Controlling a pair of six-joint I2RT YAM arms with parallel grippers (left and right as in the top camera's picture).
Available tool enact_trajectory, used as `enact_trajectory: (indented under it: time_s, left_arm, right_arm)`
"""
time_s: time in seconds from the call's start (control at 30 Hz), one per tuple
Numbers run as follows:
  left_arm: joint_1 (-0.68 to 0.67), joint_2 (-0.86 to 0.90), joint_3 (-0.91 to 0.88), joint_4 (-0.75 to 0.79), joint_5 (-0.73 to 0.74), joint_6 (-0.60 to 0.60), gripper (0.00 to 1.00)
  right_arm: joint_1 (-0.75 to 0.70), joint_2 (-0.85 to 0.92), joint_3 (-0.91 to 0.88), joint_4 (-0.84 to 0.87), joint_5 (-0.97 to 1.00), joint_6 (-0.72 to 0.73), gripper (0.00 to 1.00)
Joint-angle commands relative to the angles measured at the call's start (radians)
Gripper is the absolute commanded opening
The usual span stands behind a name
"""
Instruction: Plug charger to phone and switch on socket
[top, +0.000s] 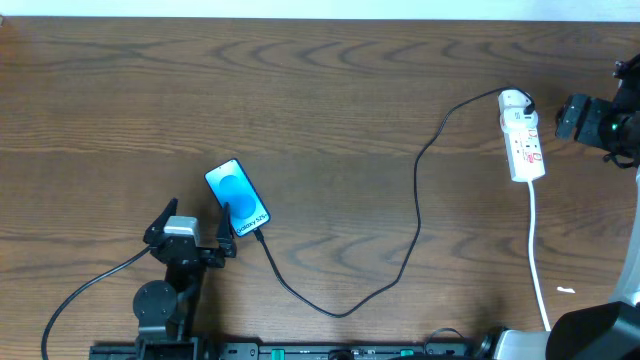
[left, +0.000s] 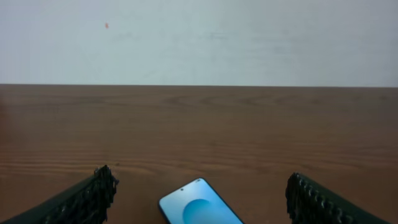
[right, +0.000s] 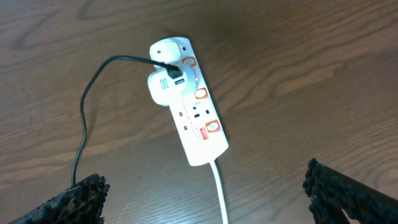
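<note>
The socket (right: 193, 118) lies flat at the right of the table (top: 320, 90), with its white cord trailing toward the robot. A white plug sits in the far outlet. From it the charger (top: 418, 190) runs in a long loop to the near end of the phone (top: 238, 198), which lies screen up at the left. The cable tip touches the phone's edge; whether it is fully seated cannot be told.

The step in hand appears to be switching on the socket. The right end effector (right: 204, 186) hangs near the strip, fingers spread wide, holding nothing.

1. Narrow the fingers.
2. Press one fingertip on the red-marked switch beside the occupied outlet.
3. Push straight down so the strip does not slide or tip.
4. Stay clear of the plug and cable.

The left end effector (left: 200, 183) hangs wide open above the table beside the phone, holding nothing.
</note>
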Motion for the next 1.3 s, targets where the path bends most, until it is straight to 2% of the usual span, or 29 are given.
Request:
enact_trajectory:
  time_s: [0.0, 0.3, 1.27]
  left_arm:
    - [0.028, -0.009, -0.002, -0.073, -0.014, -0.01, 0.9]
    - [0.04, -0.009, -0.002, -0.073, -0.029, -0.054, 0.9]
    - [0.008, -0.009, -0.002, -0.075, -0.008, -0.037, 0.9]
  right_arm:
    - [-0.006, -0.009, 0.001, -0.001, 0.008, 0.009, 0.99]
    - [-0.006, -0.009, 0.001, -0.001, 0.008, 0.009, 0.99]
    - [-0.006, -0.009, 0.001, -0.001, 0.008, 0.009, 0.99]
